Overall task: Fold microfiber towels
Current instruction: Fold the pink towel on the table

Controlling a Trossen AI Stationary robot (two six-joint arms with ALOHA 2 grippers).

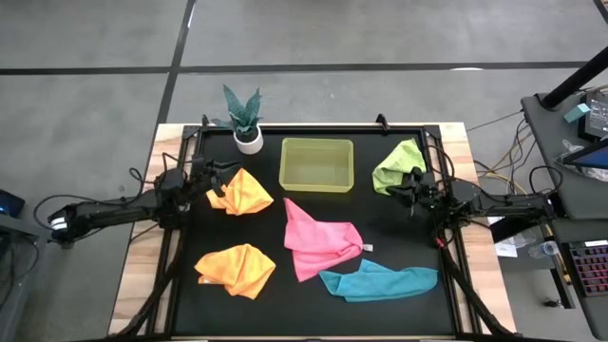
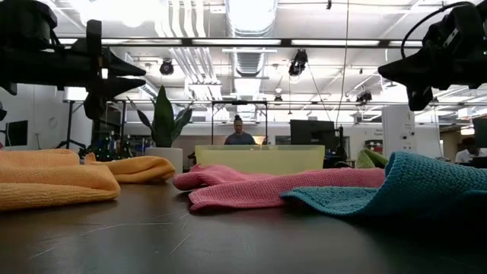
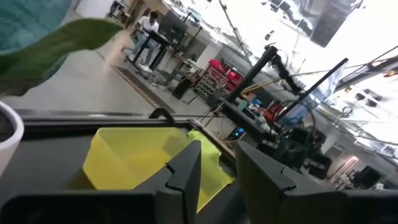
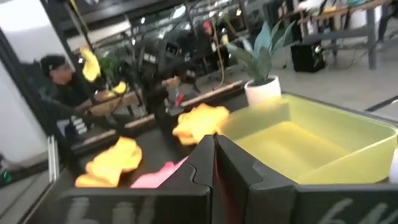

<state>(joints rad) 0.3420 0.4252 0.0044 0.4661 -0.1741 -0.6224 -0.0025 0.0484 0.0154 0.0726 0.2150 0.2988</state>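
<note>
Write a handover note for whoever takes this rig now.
Left gripper: jaws slightly apart, empty, above the table's left rear, beside one crumpled orange-yellow microfiber towel.
Right gripper: jaws shut, empty, by the lime green microfiber towel.
Second orange-yellow towel front left, pink towel centre, teal blue towel front right.
Done: nothing folded.
Left: all five.

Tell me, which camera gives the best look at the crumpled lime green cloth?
The high view: the crumpled lime green cloth shows whole there, at the mat's far right beside the translucent yellow-green bin. The low view catches only a green sliver behind the teal cloth. Neither wrist view clearly shows it.
</note>
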